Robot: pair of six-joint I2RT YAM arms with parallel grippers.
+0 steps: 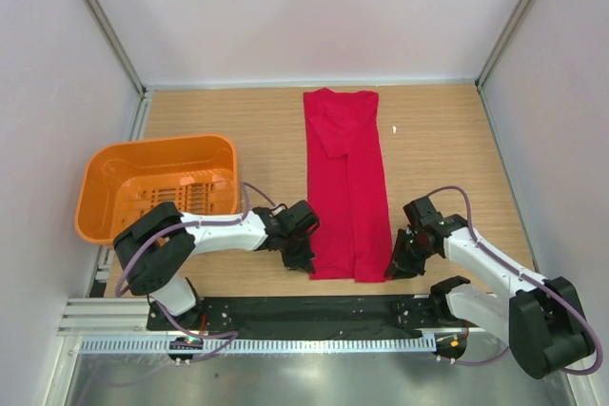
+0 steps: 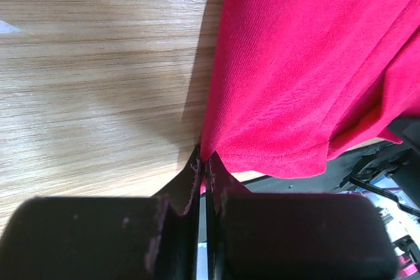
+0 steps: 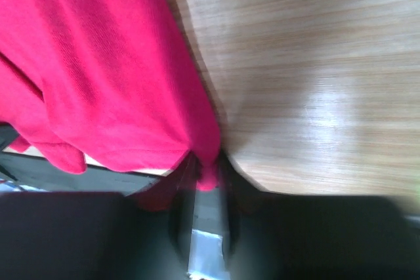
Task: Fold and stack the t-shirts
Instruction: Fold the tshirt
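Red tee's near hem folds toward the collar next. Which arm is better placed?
Left, narrowly. The left hand is shut on the near-left corner of the plain red cloth t-shirt. The right hand has the near-right corner between its fingers, but a firm pinch isn't clear.

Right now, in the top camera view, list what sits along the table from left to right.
orange basket → left gripper → red t-shirt → right gripper
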